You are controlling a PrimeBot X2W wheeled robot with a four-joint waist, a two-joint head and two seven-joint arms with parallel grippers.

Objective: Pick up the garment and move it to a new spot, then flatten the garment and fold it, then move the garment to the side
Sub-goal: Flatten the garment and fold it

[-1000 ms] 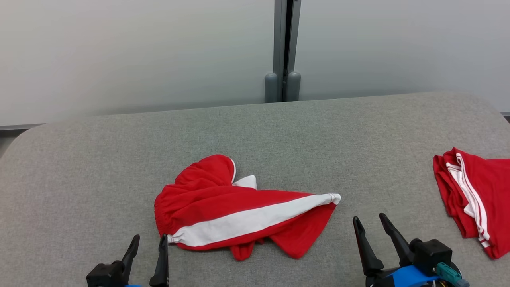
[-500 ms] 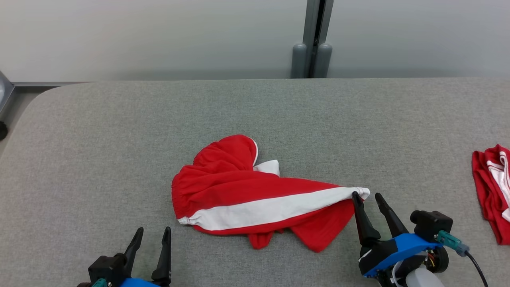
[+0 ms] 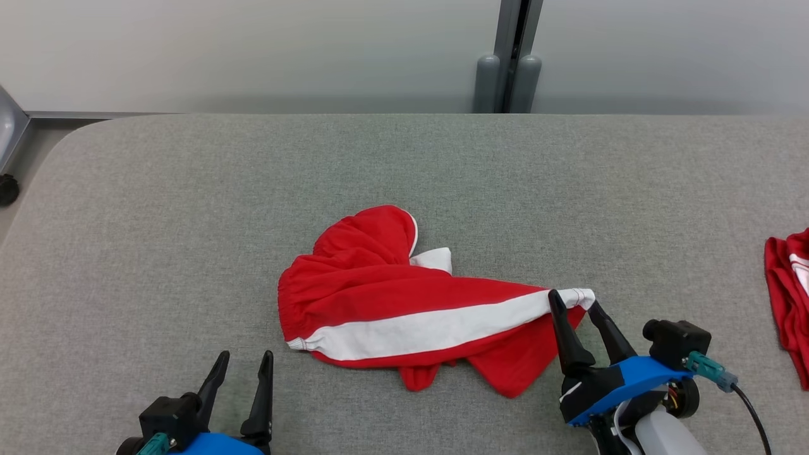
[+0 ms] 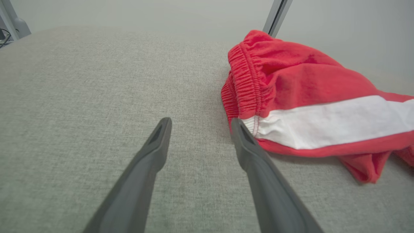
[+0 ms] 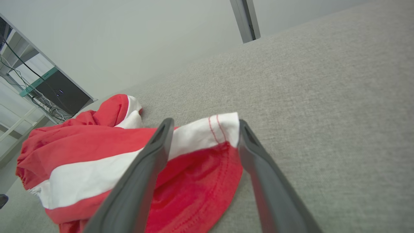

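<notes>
Pad [image 3: 189,189]; left end effector [image 3: 245,356] spread; right end effector [image 3: 573,299] spread astride garment [image 3: 392,303]; head view: red pile [image 3: 787,297].

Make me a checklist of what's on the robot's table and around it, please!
Surface: grey fabric table, flat, no stains seen.
Job's things: red shorts with a white stripe, crumpled mid-table, not yet flattened.
Clutter: another red garment at the table's right edge.
Grippers: left gripper open, near the shorts' waistband, holding nothing; right gripper open, fingers either side of the white hem corner.
Cables: black cable running from the right wrist.
Surroundings: pale wall, grey post, dark box with wires on a shelf.
</notes>
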